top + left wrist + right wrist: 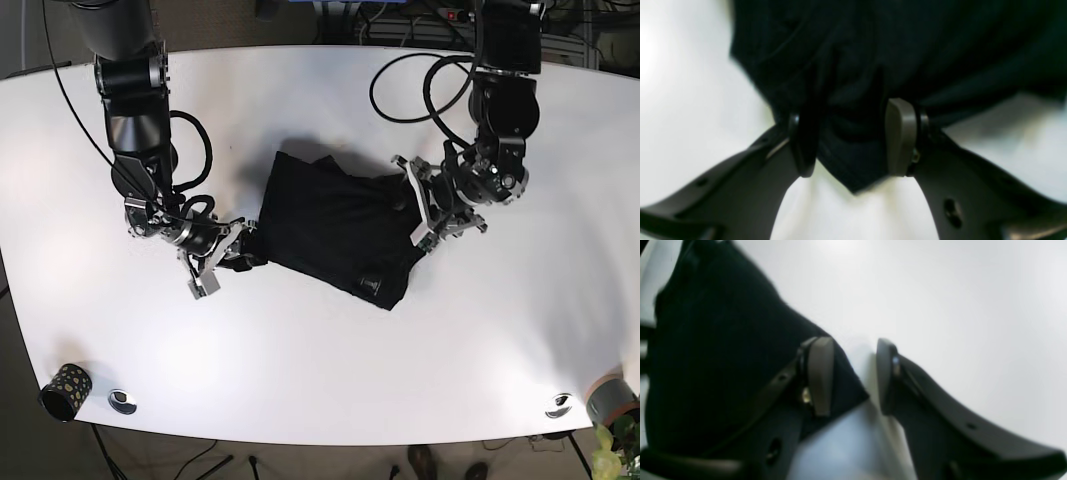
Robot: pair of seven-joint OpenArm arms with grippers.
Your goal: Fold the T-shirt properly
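Note:
The black T-shirt (335,225) lies partly folded and bunched in the middle of the white table (320,350). My left gripper (418,212) is at the shirt's right edge. In the left wrist view its fingers (902,136) stand on both sides of a gathered bunch of the shirt (853,156), and taut folds run out from them. My right gripper (232,256) is at the shirt's left lower corner. In the right wrist view it (853,373) is open, with the shirt's corner (846,386) in the gap between its fingers.
A black dotted cup (65,390) and a small metal disc (122,401) sit at the front left. Another disc (558,406) and a grey pot (612,398) sit at the front right. Cables loop off both arms.

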